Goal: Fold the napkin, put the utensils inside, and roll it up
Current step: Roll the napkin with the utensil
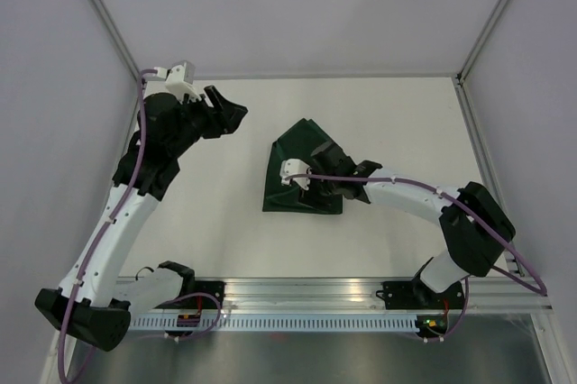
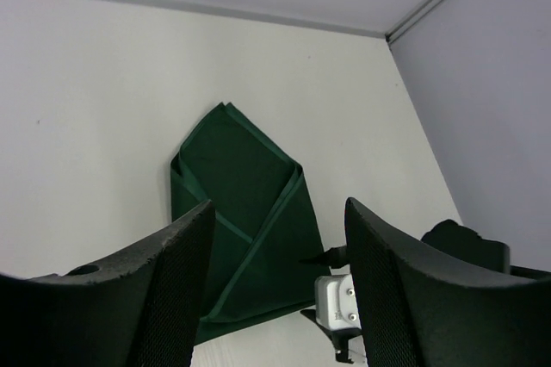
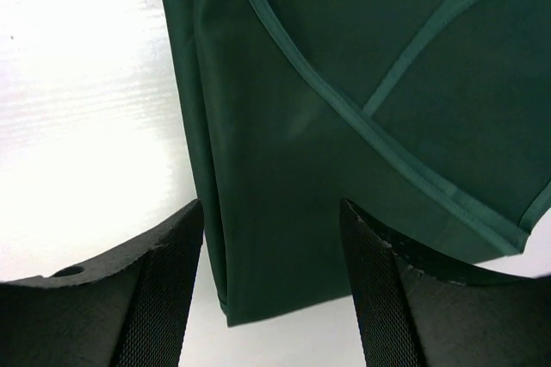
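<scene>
The dark green napkin (image 1: 302,160) lies partly folded in the middle of the table, with flaps turned over each other and hems showing. It also shows in the left wrist view (image 2: 241,199) and fills the right wrist view (image 3: 344,143). My right gripper (image 1: 312,191) is open and hangs close over the napkin's near edge, the cloth still below its jaws (image 3: 271,205). My left gripper (image 1: 230,116) is open, empty and raised at the far left, apart from the napkin, looking down at it (image 2: 280,205). No utensils are in view.
The white table (image 1: 207,213) is walled by grey panels on the left, back and right. A metal rail (image 1: 361,294) with the arm bases runs along the near edge. The right arm's white wrist camera (image 2: 341,301) shows by the napkin.
</scene>
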Robot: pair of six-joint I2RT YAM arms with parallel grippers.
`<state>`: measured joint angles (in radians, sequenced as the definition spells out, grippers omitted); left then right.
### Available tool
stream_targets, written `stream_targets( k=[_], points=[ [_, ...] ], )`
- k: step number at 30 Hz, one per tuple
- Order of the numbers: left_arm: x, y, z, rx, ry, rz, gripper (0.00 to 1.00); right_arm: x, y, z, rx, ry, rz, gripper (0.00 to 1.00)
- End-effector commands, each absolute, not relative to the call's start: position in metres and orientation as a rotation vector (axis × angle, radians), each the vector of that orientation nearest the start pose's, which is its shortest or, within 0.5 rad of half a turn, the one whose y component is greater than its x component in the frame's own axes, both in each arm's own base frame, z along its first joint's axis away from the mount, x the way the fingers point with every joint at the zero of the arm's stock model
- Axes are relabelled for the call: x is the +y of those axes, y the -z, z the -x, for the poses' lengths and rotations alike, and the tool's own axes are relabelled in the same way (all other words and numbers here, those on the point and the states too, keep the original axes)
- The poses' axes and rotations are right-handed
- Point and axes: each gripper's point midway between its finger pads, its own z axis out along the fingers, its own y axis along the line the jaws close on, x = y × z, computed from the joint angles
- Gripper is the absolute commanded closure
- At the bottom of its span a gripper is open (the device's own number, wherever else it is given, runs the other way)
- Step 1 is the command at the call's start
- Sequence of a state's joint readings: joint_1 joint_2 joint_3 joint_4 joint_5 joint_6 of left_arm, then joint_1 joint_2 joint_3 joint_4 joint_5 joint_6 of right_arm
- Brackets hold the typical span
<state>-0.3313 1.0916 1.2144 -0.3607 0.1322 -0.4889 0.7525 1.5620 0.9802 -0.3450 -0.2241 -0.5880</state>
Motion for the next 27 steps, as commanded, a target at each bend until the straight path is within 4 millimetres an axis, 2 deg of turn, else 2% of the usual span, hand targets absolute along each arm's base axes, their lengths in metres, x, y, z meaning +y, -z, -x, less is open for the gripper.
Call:
stream_targets(
  k=[1, 8, 18, 24, 27],
  points=[
    [-0.150, -0.353, -0.322, 1.822, 0.659, 0.016, 0.33, 0.288, -0.076, -0.274, 1.819, -0.311, 1.611, 0.30],
    [-0.151, -0.347, -0.317, 1.833, 0.660, 0.002, 0.32, 0.296, -0.055, -0.258, 1.823, -0.315, 1.657, 0.31],
    [-0.150, -0.338, -0.317, 1.849, 0.641, -0.020, 0.31, 0.293, -0.024, -0.255, 1.827, -0.251, 1.696, 0.33],
    [-0.147, -0.323, -0.316, 1.869, 0.620, -0.023, 0.31, 0.284, -0.011, -0.257, 1.838, -0.198, 1.713, 0.42],
    [-0.148, -0.308, -0.316, 1.896, 0.621, -0.025, 0.31, 0.280, -0.007, -0.253, 1.845, -0.190, 1.736, 0.47]
  ],
)
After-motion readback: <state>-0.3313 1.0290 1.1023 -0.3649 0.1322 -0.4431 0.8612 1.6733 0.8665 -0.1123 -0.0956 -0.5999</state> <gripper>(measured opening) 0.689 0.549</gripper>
